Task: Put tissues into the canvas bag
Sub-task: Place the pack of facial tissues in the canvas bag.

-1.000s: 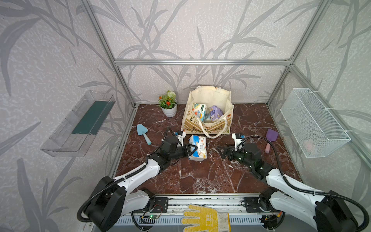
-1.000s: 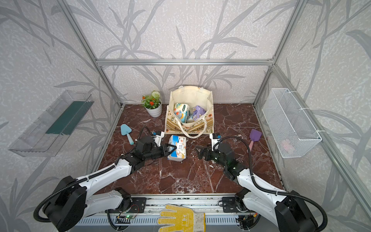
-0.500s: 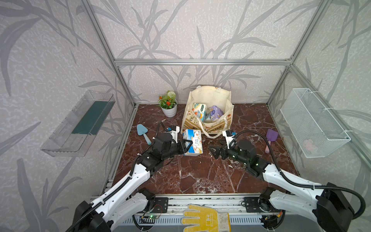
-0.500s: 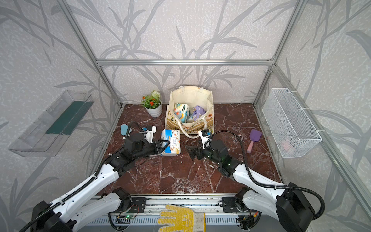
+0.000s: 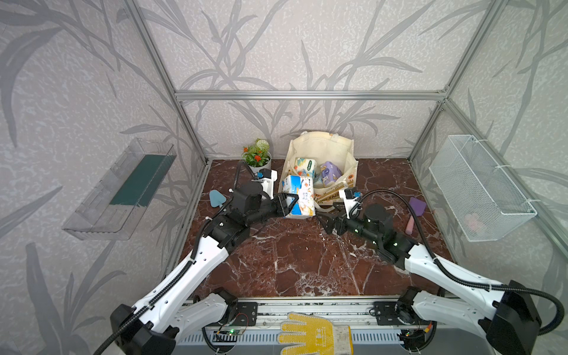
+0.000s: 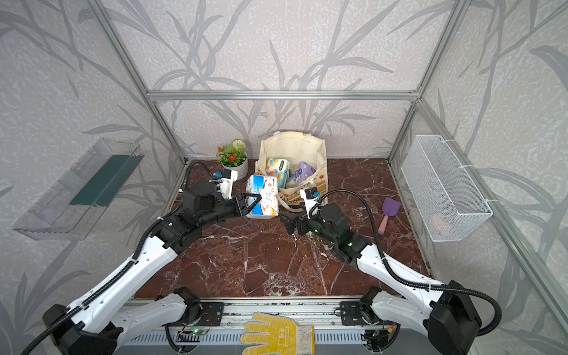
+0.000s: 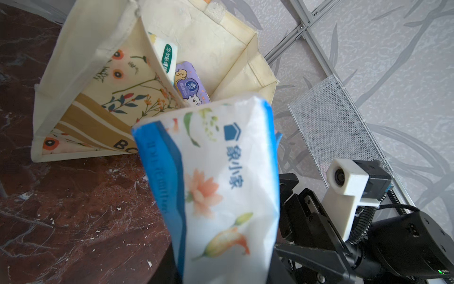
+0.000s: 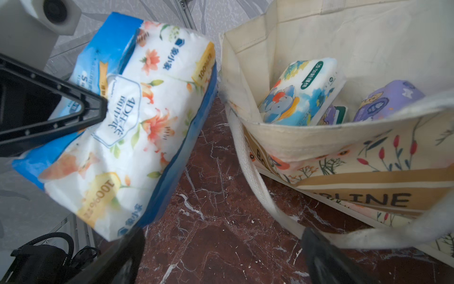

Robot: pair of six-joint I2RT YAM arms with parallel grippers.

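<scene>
Nearest, we see a yellow work glove (image 5: 313, 333) lying on the front rail, and beyond it the red marble floor (image 5: 292, 261) with both arms reaching in.

The left claw (image 5: 290, 204) is closed narrowly on one end of a blue-and-white pack of tissues (image 5: 302, 196). It holds the pack tilted and off the floor. In the right wrist view this pack (image 8: 137, 118) sits just beside the front corner of the canvas bag (image 8: 344, 177), outside its mouth.

The right claw (image 5: 326, 222) stands wide and holds nothing. It is low, near the bag's front, and in its wrist view the white handle (image 8: 248, 157) loops down between its fingers.

The bag stands open toward the back wall. Inside we find an elephant-print pack (image 5: 304, 167) leaning upright, a purple pack (image 5: 330, 173) beside it, and a sliver of another purple pack (image 8: 331, 113) between them.

A blue shovel (image 5: 216, 198) lies to the left of the left arm, and a purple shovel (image 5: 416, 207) lies well apart on the right. A potted plant (image 5: 257, 155) stands just left of the bag. On the side walls hang a clear tray (image 5: 123, 187) and a wire basket (image 5: 479, 187).
</scene>
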